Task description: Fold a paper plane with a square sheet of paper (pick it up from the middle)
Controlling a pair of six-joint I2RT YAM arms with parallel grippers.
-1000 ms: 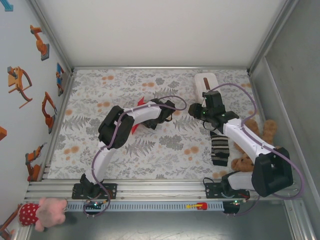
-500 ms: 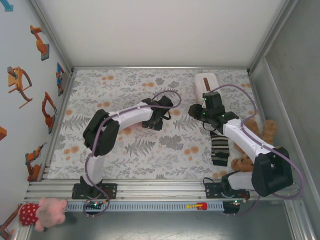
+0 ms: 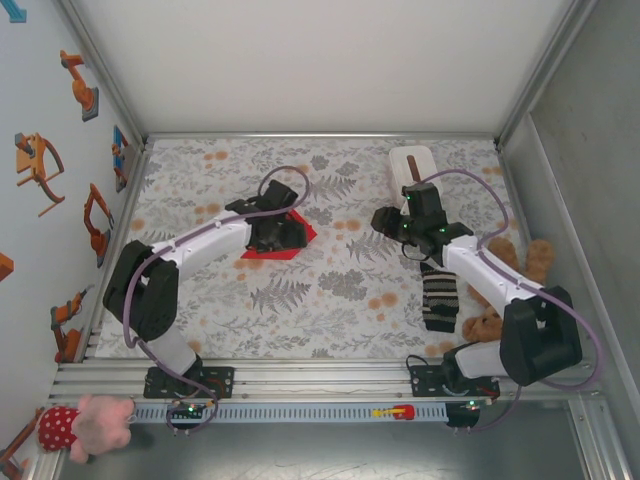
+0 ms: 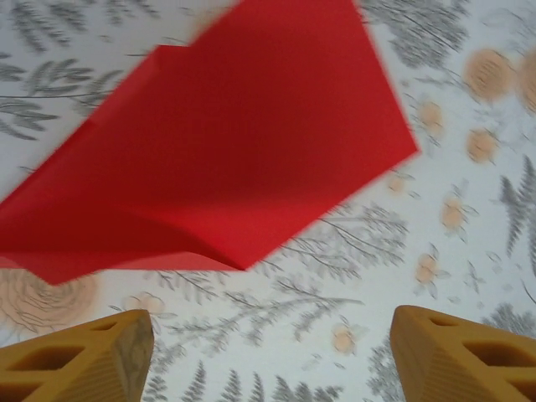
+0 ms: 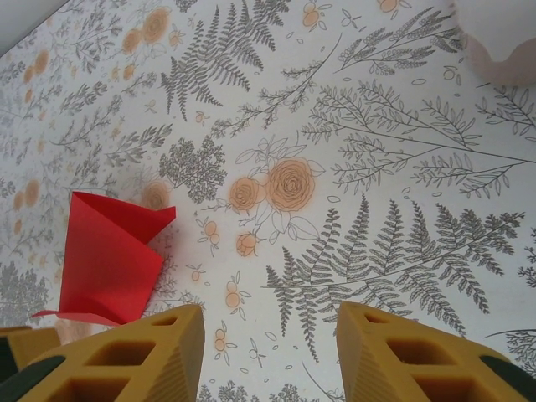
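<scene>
Floral-patterned worktop (image 3: pixel 330 300) boxed by plain white back wall (image 3: pixel 320 60), robot stickers (image 3: pixel 38 165) stuck along left wall (image 3: pixel 30 95), grey panel (image 3: pixel 600 130) stood at right edge.

The left arm (image 3: pixel 200 240) has swung back to the left. The left gripper (image 4: pixel 272 335) has spread wide, and the red paper (image 4: pixel 226 159) now lies released on the worktop (image 4: pixel 469 209).

The left hand (image 3: pixel 275 233) covers most of the red paper (image 3: pixel 304 230) from above.
</scene>
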